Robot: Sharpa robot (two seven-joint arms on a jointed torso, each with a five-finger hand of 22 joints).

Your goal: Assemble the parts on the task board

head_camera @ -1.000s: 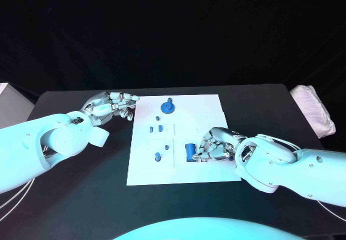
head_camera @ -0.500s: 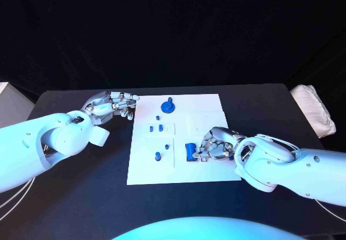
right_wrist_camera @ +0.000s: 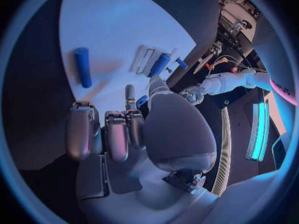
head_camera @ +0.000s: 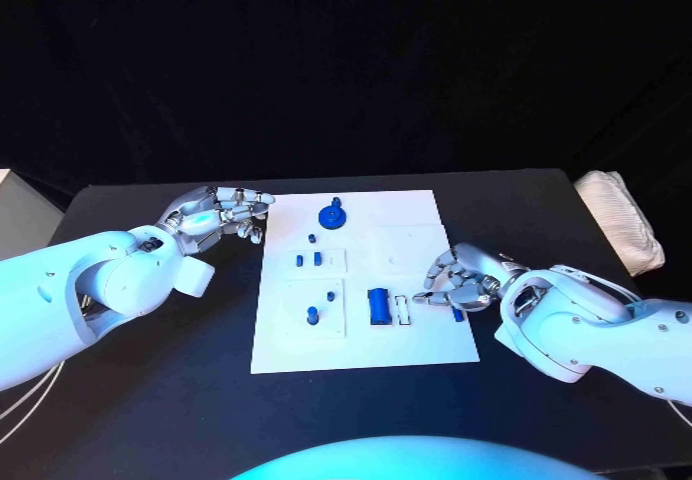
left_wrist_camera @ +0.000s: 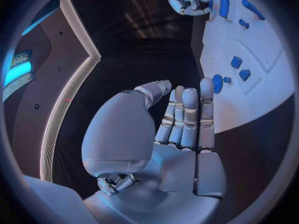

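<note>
Head view, so clock directions are taken from the middle of the task board (head_camera: 411, 215). The part I'm working around is the blue cylinder (head_camera: 378, 305), which is lying flat at about 5 o'clock, just beside a narrow white slot (head_camera: 402, 309). A short blue part (head_camera: 457, 313) is lying at the board's 4 o'clock edge, right under my right hand (head_camera: 464, 285).

That hand is hovering there with its fingers loosely curled. In the right wrist view a speck of blue is showing by the fingertips, and I honestly can't tell if I'm pinching something or just seeing a part behind them.

My guess is I'm going for the short part. Here's what I'm thinking for doing it well:
- come straight down
- pinch it across its short sides
- keep my knuckles from knocking the cylinder, which looks like it could roll

The round blue part (head_camera: 333, 214) is sitting at 12 o'clock. A few small pegs are standing around 9 o'clock, well clear of me.

My left hand (head_camera: 224, 212) is waiting off the board at 10 o'clock over the black table (head_camera: 577, 215). Its fingers are relaxed and it's holding nothing.
</note>
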